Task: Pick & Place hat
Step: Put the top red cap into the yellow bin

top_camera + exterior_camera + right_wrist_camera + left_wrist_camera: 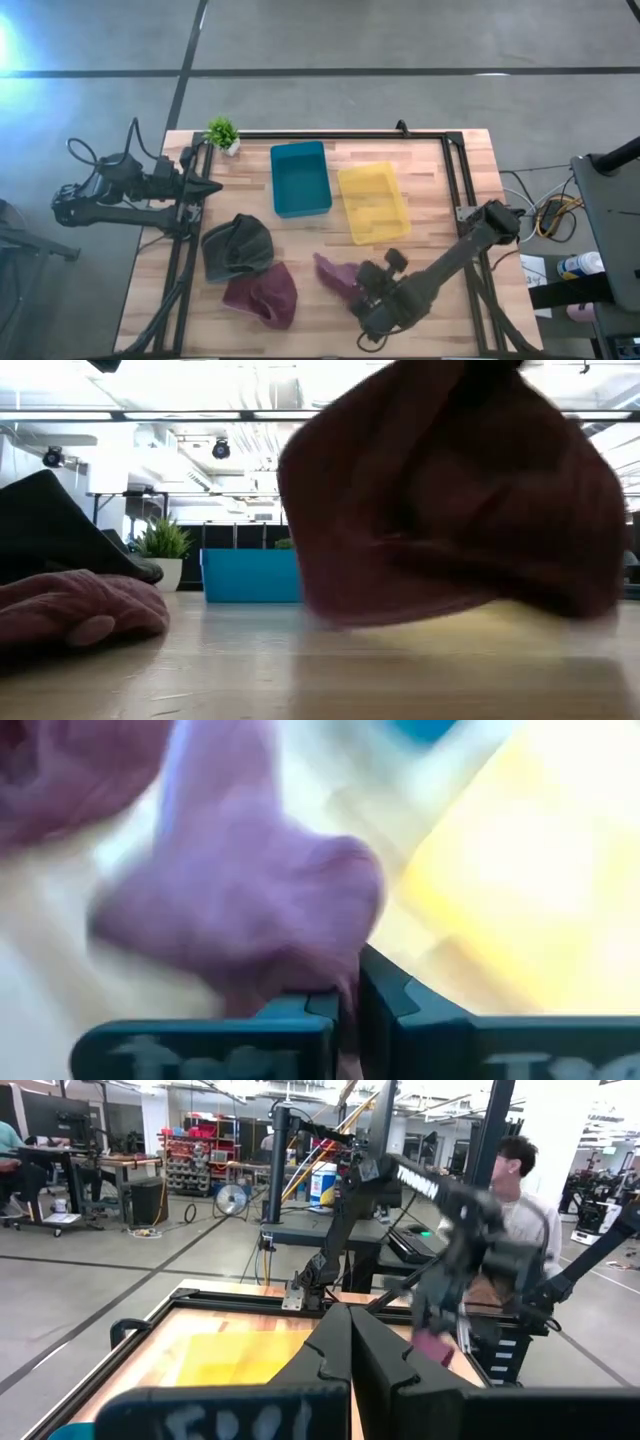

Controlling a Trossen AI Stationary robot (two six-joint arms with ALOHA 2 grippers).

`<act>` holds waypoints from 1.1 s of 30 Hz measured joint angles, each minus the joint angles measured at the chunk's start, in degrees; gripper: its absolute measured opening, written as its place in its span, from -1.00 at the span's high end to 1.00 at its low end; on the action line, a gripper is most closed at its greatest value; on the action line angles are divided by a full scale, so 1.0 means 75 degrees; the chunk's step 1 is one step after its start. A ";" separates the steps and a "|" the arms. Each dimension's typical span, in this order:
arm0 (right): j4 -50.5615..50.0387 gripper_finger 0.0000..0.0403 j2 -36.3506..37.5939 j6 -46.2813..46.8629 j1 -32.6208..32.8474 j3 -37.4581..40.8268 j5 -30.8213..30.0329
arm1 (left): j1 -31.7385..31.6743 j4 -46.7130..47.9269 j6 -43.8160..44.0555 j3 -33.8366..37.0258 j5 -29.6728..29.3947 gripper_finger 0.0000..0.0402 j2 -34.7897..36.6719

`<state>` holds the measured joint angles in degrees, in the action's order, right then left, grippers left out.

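Note:
A purple-pink hat (pixel 335 272) hangs from my right gripper (pixel 362 290) near the table's near edge, in front of the yellow bin (pixel 373 203); it fills the low view (pixel 450 500) and the right wrist view (pixel 250 890). A maroon hat (pixel 263 295) and a dark grey hat (pixel 237 248) lie flat on the wood at left centre. My left gripper (pixel 212 187) waits shut over the table's left side, beside the teal bin (pixel 300 178). My right gripper pinches the purple-pink hat by a bunched edge (pixel 335 982) between its two fingers. The hat is lifted clear of the table (pixel 430 660) and hangs slack, spreading away from the fingers toward the table's left.
A small potted plant (pixel 222 132) stands at the far left corner. A black frame rail (pixel 330 135) runs along the far and side edges. Bare wood lies in front of the bins. A person (pixel 515 1190) stands beyond the table's right side.

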<state>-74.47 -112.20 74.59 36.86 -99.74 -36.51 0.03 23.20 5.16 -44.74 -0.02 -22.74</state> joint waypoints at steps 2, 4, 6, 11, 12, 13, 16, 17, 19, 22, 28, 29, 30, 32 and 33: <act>-0.0687 0.96 -0.0002 -0.0821 -0.0124 -0.0635 -0.0254 | 0.0000 0.0000 0.0001 0.0000 -0.0001 1.00 0.0000; -0.0762 0.96 -0.0102 -0.1979 -0.0243 -0.1035 -0.0176 | 0.0000 0.0001 -0.0001 0.0001 0.0000 1.00 -0.0001; -0.0765 0.96 -0.0399 -0.2871 -0.0296 -0.1321 -0.0034 | 0.0000 -0.0003 -0.0001 0.0001 -0.0001 1.00 -0.0003; -0.0762 0.94 -0.1167 -0.3402 -0.0222 -0.1735 0.0751 | 0.0000 0.0002 -0.0001 -0.0001 0.0002 1.00 -0.0003; -0.0782 0.94 -0.1298 -0.3382 -0.0174 -0.1804 0.0939 | 0.0000 0.0000 -0.0001 -0.0002 0.0001 1.00 -0.0003; -0.0798 0.94 -0.1425 -0.3370 -0.0124 -0.1867 0.1126 | 0.0000 0.0000 -0.0001 0.0001 -0.0001 1.00 -0.0003; -0.0789 0.94 -0.1728 -0.3343 0.0117 -0.2022 0.1625 | 0.0000 0.0000 0.0000 0.0000 -0.0001 1.00 -0.0003; -0.0781 0.94 -0.1777 -0.3310 0.0198 -0.2078 0.1811 | 0.0000 0.0000 0.0000 0.0000 0.0000 1.00 -0.0003; -0.0764 0.93 -0.1804 -0.3213 0.0343 -0.2127 0.2231 | 0.0000 0.0000 0.0000 0.0000 0.0002 1.00 -0.0003; -0.0660 0.87 -0.1840 -0.2851 0.0476 -0.2092 0.2772 | 0.0000 0.0000 -0.0001 0.0001 -0.0001 1.00 -0.0003; -0.0397 0.48 -0.1820 -0.1908 0.0841 -0.1970 0.3121 | 0.0000 0.0000 0.0001 -0.0002 -0.0001 1.00 -0.0003; -0.0414 0.39 -0.1819 -0.1705 0.0902 -0.1968 0.3154 | -0.0001 0.0000 -0.0001 0.0001 0.0001 1.00 -0.0003; -0.0406 0.30 -0.1819 -0.1508 0.0959 -0.1966 0.3167 | -0.0001 0.0000 0.0000 0.0000 0.0002 1.00 -0.0003; -0.0407 0.12 -0.1819 -0.1115 0.1060 -0.1965 0.3156 | 0.0000 0.0000 0.0000 0.0000 0.0000 1.00 -0.0003; -0.0416 0.03 -0.1819 -0.0844 0.1116 -0.1965 0.3151 | -0.0002 0.0000 -0.0001 0.0000 -0.0001 1.00 -0.0003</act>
<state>-77.59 -125.84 68.26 45.23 -114.48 -12.87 0.02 23.20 5.15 -44.74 -0.03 -22.76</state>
